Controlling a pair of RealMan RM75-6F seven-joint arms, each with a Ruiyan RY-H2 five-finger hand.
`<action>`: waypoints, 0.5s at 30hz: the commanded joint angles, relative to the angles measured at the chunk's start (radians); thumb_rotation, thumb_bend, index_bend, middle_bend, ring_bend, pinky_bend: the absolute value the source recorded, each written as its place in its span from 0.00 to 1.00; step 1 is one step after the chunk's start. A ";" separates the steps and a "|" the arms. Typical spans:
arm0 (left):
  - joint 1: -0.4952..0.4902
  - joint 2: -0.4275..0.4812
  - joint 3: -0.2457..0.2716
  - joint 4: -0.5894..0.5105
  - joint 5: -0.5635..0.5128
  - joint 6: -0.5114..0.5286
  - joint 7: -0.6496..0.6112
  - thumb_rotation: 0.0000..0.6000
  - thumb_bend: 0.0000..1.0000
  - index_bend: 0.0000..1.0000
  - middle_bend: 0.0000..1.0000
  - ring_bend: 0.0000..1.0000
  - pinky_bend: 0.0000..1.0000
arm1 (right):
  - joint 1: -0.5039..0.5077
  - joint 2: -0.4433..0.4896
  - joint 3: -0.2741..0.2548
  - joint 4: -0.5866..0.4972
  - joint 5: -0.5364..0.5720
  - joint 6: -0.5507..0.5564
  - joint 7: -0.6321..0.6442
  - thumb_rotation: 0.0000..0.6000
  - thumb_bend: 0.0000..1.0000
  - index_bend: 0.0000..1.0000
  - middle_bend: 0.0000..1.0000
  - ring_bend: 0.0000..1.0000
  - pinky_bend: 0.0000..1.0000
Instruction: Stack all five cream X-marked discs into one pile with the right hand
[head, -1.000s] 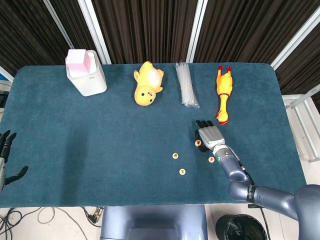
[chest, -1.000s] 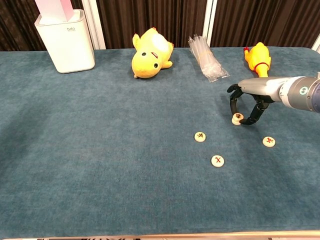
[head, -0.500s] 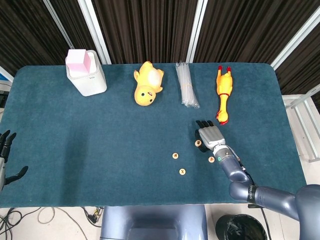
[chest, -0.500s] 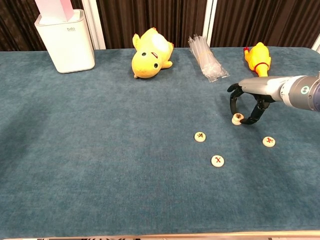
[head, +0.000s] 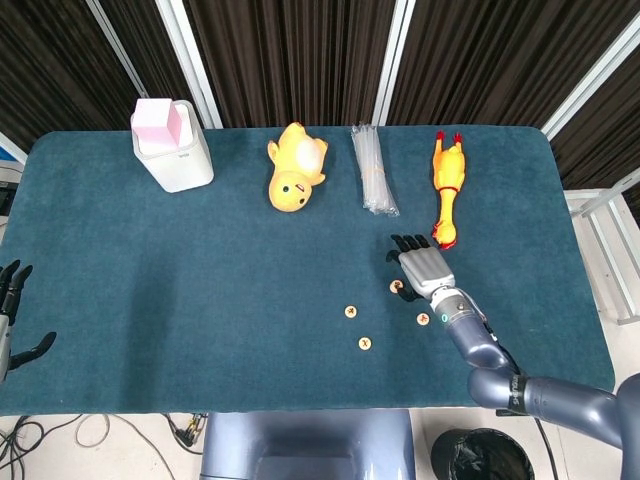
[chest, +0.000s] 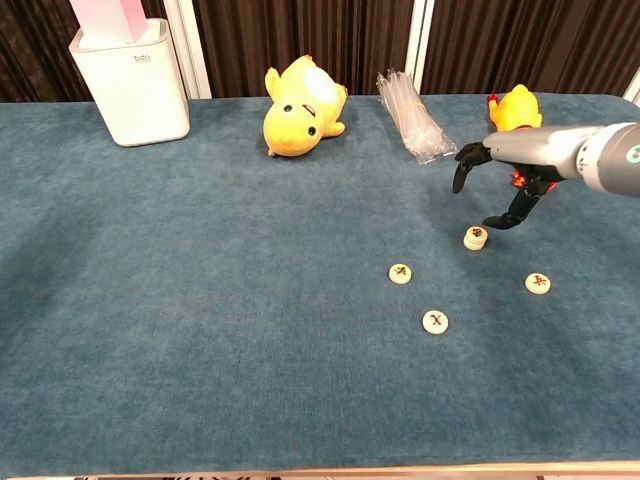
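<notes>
Head view: your right hand has lifted off the small pile it was cupping half a second ago. Its fingers are now spread and hold nothing. The pile sits just beside the fingertips, apart from them. Three single discs remain loose: one left of the pile, one nearest you, one beside the wrist. Your left hand hangs off the table's left edge, fingers apart and empty.

Chest view: the right hand has risen clear above the pile, which looks thicker than the singles, probably two discs, though the seam is too small to confirm. Count: one pile, three singles. The release appears complete; three placements remain. Also present: one white container, one yellow plush, one straw bundle, one rubber chicken.
</notes>
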 joint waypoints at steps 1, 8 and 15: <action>0.000 0.000 0.000 0.000 0.001 0.000 -0.001 1.00 0.17 0.03 0.00 0.00 0.06 | -0.021 0.042 -0.011 -0.061 -0.038 0.035 -0.002 1.00 0.41 0.28 0.01 0.03 0.04; 0.000 0.004 0.002 -0.001 0.002 -0.002 -0.009 1.00 0.17 0.03 0.00 0.00 0.06 | -0.072 0.090 -0.033 -0.146 -0.123 0.094 0.033 1.00 0.41 0.28 0.01 0.03 0.04; 0.000 0.005 0.002 -0.003 0.002 -0.003 -0.011 1.00 0.17 0.03 0.00 0.00 0.06 | -0.146 0.112 -0.072 -0.178 -0.231 0.163 0.090 1.00 0.41 0.28 0.01 0.03 0.04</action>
